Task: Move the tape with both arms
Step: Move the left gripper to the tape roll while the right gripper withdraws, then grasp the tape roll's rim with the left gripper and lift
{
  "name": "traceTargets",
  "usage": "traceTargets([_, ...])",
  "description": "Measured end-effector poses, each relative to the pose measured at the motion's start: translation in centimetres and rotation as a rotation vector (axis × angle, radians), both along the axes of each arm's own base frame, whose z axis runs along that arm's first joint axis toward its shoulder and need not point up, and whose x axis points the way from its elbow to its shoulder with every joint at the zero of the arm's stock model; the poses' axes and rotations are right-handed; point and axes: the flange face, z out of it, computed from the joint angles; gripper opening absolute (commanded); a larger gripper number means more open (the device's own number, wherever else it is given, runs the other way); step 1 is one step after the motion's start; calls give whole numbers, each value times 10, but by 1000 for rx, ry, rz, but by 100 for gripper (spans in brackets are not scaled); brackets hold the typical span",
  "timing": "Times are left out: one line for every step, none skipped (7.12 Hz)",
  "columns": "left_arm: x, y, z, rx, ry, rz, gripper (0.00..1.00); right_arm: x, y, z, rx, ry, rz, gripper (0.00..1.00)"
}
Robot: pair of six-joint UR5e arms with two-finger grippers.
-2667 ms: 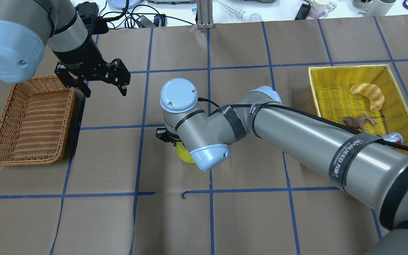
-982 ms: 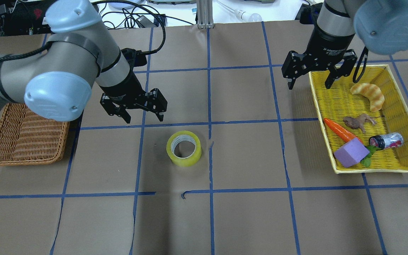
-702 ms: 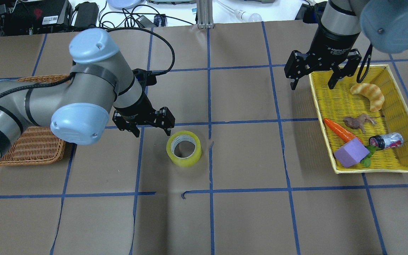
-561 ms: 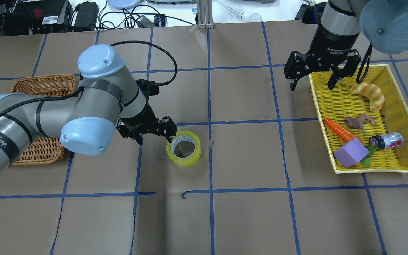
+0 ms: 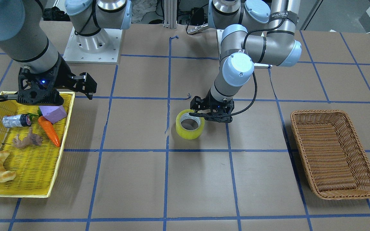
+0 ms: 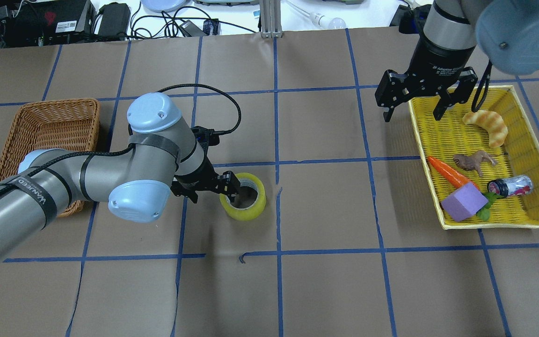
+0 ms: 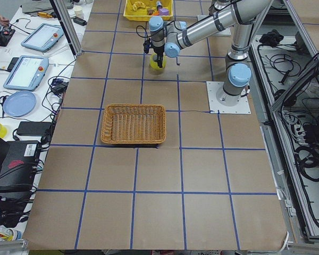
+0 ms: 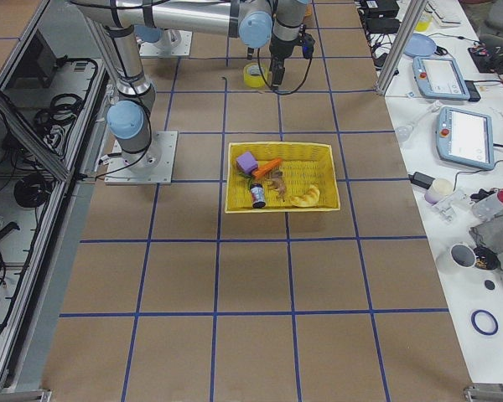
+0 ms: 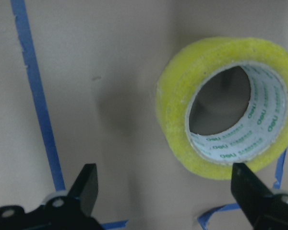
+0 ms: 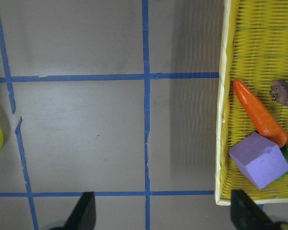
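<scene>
The yellow tape [image 6: 247, 209] lies flat on the brown paper near the table's middle, hole up; it also shows in the front view [image 5: 189, 132] and the left wrist view [image 9: 175, 112]. My left gripper [image 6: 211, 186] is open and low at the roll. Both fingers are still short of the roll's hole. In the left wrist view the gripper [image 9: 165, 179] is open, with the roll ahead of the fingers. My right gripper [image 6: 412, 106] is open and empty, held over the far left rim of the yellow basket [image 6: 419, 126].
A wicker basket [image 6: 49, 121] stands at the left, partly under my left arm. The yellow basket holds a croissant [image 6: 487, 124], a carrot [image 6: 452, 173], a purple block [image 6: 461, 201], a toy animal and a can. Blue tape lines grid the paper.
My right arm has left the tape on the table and drawn back to the yellow basket. My left arm has swung in from the wicker basket and lowered its open gripper to just above and beside the roll.
</scene>
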Motion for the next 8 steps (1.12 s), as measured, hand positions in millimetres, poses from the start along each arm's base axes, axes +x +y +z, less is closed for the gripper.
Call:
traceTargets([-1, -7, -12, -12, 0, -1, 100, 0, -2, 3, -18, 5, -3, 100])
traceTargets([-2, -13, -24, -25, 0, -2, 88, 0, -3, 5, -28, 7, -4, 100])
traceTargets([-2, -17, -32, -38, 1, -5, 47, 0, -3, 5, -31, 7, -3, 100])
traceTargets([-3, -21, -36, -52, 3, -13, 26, 0, -2, 8, -38, 7, -3, 100])
traceTargets([-3, -22, -37, -61, 3, -26, 6, 1, 0, 12, -46, 3, -3, 100])
traceTargets([-2, -23, -34, -73, -2, -45, 0, 2, 1, 12, -46, -5, -3, 100])
traceTargets([1, -24, -28, -88, -21, -64, 0, 2, 1, 9, -38, -11, 2, 100])
traceTargets([4, -25, -24, -97, -41, -76, 0, 2, 1, 5, -28, -10, 9, 100])
